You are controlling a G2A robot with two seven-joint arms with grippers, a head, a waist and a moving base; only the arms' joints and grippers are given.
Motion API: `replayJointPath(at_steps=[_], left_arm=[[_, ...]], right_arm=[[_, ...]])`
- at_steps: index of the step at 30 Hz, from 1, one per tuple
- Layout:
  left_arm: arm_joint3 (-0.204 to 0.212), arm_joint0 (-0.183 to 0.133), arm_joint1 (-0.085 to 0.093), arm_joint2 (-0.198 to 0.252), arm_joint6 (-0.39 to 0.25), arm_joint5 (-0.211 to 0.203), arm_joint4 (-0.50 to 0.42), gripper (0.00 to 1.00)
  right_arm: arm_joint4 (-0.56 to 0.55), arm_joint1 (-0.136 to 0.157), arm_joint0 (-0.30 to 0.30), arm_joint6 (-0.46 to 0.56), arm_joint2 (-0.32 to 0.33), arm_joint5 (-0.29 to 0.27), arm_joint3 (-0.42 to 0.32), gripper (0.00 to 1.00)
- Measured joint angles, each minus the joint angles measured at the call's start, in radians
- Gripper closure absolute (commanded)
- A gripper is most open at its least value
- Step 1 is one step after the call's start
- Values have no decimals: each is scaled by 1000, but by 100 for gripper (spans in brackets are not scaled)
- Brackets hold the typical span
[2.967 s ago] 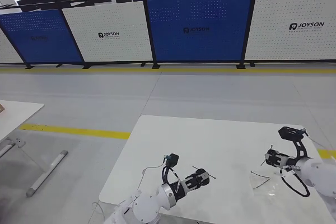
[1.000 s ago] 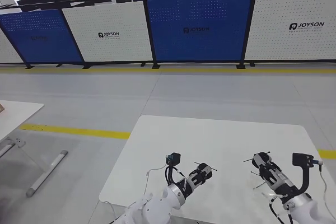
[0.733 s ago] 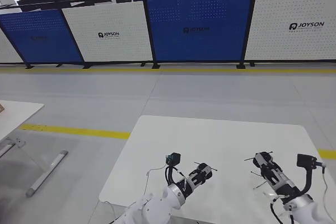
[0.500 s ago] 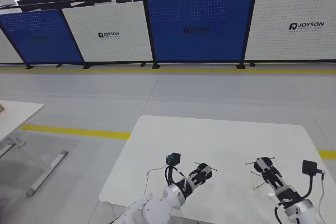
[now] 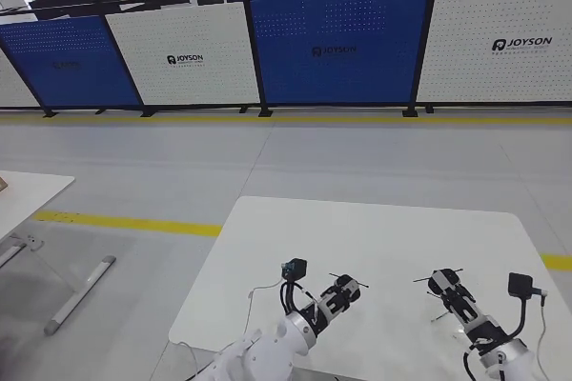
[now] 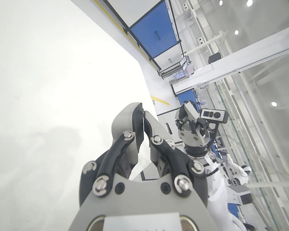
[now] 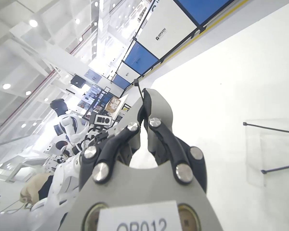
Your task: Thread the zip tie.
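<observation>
Clamping the zip tie (image 7: 138,87) in the right pincer (image 7: 144,97) above the worktop (image 5: 362,229), well apart from the left pincer (image 6: 143,112) — pinching shut, seemingly on a second tie (image 5: 355,281) — with threading yet to begin.

I'm counting as I go: first zip tie (image 7: 137,85) in the right gripper (image 7: 145,96), second zip tie (image 5: 362,283) across the left gripper (image 6: 143,112), third zip tie (image 7: 269,128) and fourth zip tie (image 7: 279,168) on the clear tray (image 7: 252,150). Four ties by my count. Two grippers, one tray, one white table (image 5: 362,229).
</observation>
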Motion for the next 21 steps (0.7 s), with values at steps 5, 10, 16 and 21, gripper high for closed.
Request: replayJointPath(at_steps=[5, 10, 16, 21], left_arm=[[-8, -42, -16, 62, 56, 87, 82, 100], [-6, -45, -17, 66, 60, 96, 87, 100], [-6, -45, -17, 66, 60, 96, 87, 100], [5, -49, -18, 73, 70, 107, 115, 100]], right_arm=[[0, 0, 0, 0, 0, 0, 0, 100], [0, 0, 0, 0, 0, 0, 0, 100], [0, 0, 0, 0, 0, 0, 0, 100], [0, 0, 0, 0, 0, 0, 0, 100]])
